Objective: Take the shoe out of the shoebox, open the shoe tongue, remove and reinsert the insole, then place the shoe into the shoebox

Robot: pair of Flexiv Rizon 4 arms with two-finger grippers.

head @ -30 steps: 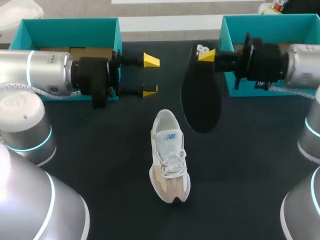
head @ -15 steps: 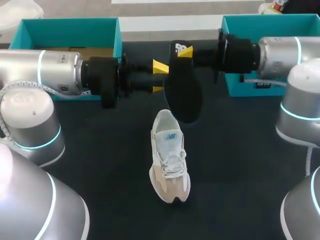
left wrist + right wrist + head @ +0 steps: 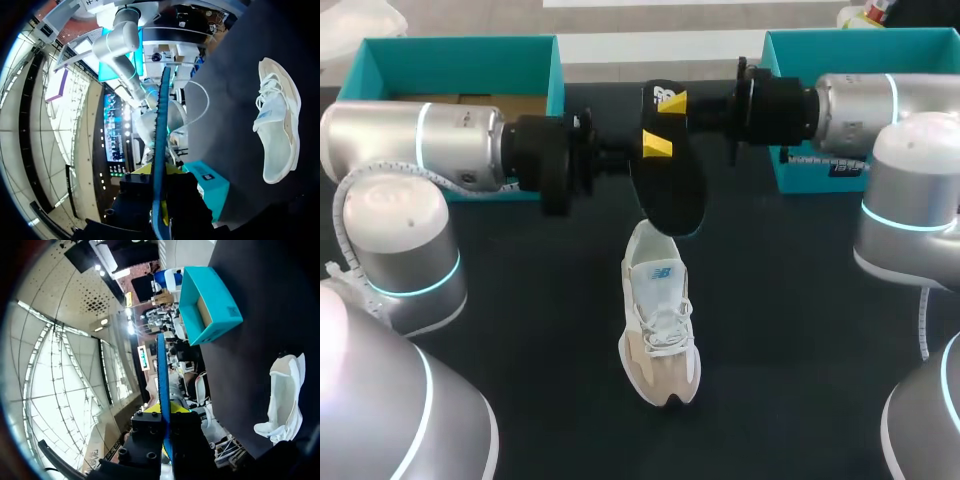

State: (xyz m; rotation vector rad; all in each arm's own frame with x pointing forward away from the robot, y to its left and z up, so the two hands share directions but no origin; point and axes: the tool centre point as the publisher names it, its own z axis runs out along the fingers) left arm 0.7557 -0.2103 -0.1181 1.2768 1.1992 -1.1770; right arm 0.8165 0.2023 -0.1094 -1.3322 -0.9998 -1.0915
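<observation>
Insole (image 3: 667, 185) hangs in the air over the heel of the shoe (image 3: 660, 325), broad black face to the head camera. Right gripper (image 3: 672, 101) is pinched onto its upper end; left gripper (image 3: 657, 143) is clamped on it just below, from the opposite side. Shoe lies flat on the table (image 3: 800, 300), toe toward the robot, dark tabletop running wide either side. Left shoebox (image 3: 460, 62) and right shoebox (image 3: 860, 50) stand well beyond the shoe, each partly covered by an arm. Each gripper's rear finger is hidden behind the insole; whether the insole touches the heel is unclear.
</observation>
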